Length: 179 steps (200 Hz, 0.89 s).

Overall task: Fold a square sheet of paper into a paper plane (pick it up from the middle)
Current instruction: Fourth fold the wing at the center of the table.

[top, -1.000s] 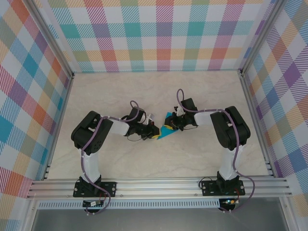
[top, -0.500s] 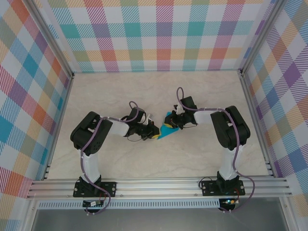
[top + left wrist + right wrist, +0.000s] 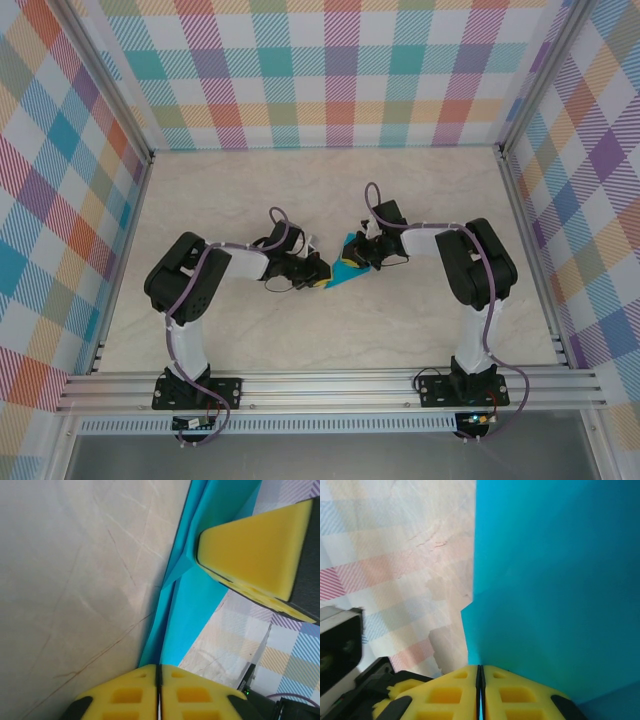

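Pinching from both sides: the left gripper has its yellow foam jaws clenched on the paper plane at the end toward the tabletop's left edge. The pads are pressed flat together and the teal edge runs straight into their seam. Opposite, the right gripper is clamped on the same paper, with a sliver of teal in the slit between its pads. The paper is thin, matte and unmarked, a narrow triangle with a crisp lengthwise crease and overlapping folded layers. The foam pads are blocky wedges with rectangular pockets cut into them. All this sits at the middle of the tabletop, a pale cream, marble-look surface with faint brownish veins. Whether the paper touches it, I cannot tell. Pastel plaid walls in teal, orange, purple and yellow close in three sides, and ribbed aluminium rails run along the near edge.
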Each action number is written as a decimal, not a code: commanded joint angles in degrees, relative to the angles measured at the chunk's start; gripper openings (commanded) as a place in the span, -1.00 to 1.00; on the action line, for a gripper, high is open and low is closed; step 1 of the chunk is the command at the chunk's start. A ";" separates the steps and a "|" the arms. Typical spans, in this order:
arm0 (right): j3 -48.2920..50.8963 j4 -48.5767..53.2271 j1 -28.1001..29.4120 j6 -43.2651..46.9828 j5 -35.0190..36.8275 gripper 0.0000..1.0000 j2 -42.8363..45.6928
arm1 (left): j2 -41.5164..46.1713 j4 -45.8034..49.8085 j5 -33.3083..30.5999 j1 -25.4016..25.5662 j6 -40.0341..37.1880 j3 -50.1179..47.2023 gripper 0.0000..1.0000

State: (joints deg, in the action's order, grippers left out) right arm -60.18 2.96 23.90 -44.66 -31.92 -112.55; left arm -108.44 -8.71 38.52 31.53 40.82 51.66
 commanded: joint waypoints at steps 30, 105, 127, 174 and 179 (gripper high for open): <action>-3.02 14.05 1.06 6.86 7.01 -0.77 -1.17 | 11.69 11.65 -9.35 1.26 -4.07 0.87 -0.54; -2.31 10.92 1.07 4.67 5.60 -0.78 -2.93 | 7.61 15.04 -8.43 7.64 -8.27 7.42 -0.62; -2.22 10.82 1.06 4.66 5.53 -0.78 -3.01 | 4.68 14.45 -6.94 7.67 -8.57 8.69 -0.63; -2.04 10.56 1.11 4.68 5.12 -0.78 -3.08 | 0.65 16.72 -9.99 7.67 -10.46 10.63 -0.67; -2.09 10.52 1.06 4.79 5.12 -0.78 -3.10 | 0.27 17.06 -10.32 7.67 -10.54 10.86 -0.66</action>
State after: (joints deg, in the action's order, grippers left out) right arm -63.24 10.04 24.75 -40.21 -28.80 -112.79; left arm -106.52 5.61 30.00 39.20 32.62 60.36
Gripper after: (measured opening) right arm 0.111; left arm 0.170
